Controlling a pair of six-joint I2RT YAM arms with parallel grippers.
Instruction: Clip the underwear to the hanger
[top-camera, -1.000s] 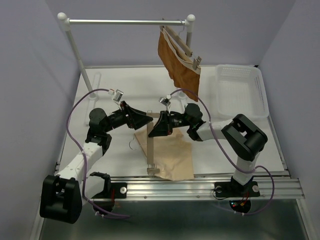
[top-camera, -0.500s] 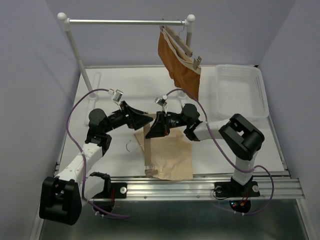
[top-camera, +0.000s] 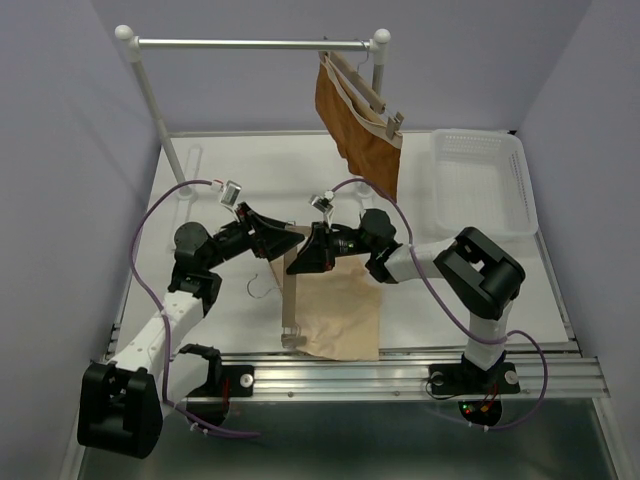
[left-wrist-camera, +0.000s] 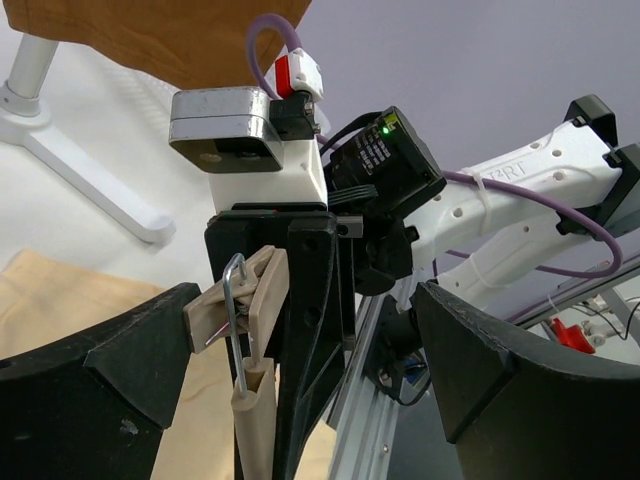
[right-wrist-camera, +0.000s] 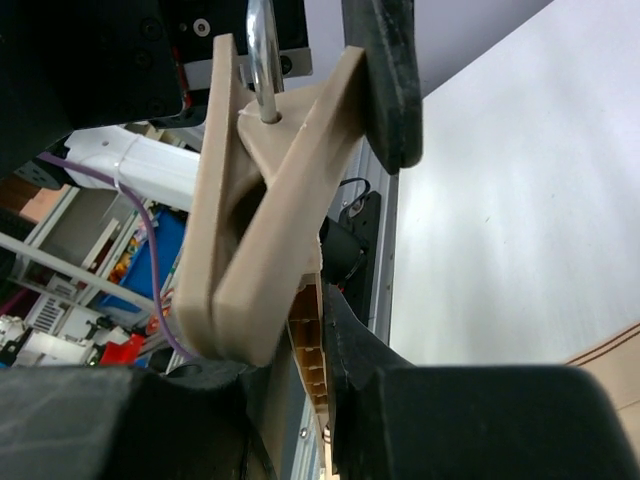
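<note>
The hanger lies as a slim wooden bar running front to back, with its thin hook to the left. Its near clip rests at the left corner of the beige underwear, which lies flat on the table. My right gripper is shut on the bar's far end, and in the right wrist view the bar's ribbed underside shows between the fingers. The far clip stands up between the wide-apart fingers of my left gripper, which is open and touches nothing. In the top view the left gripper faces the right gripper.
A rust-brown garment hangs from another wooden hanger on the rail at the back. A white basket sits at the back right. The rack's post foot is behind the grippers. An aluminium rail runs along the table's front edge.
Both grippers have shifted a little to the left. The hanger, held by the right gripper, moved left with them, and the underwear's left edge slid left too.
</note>
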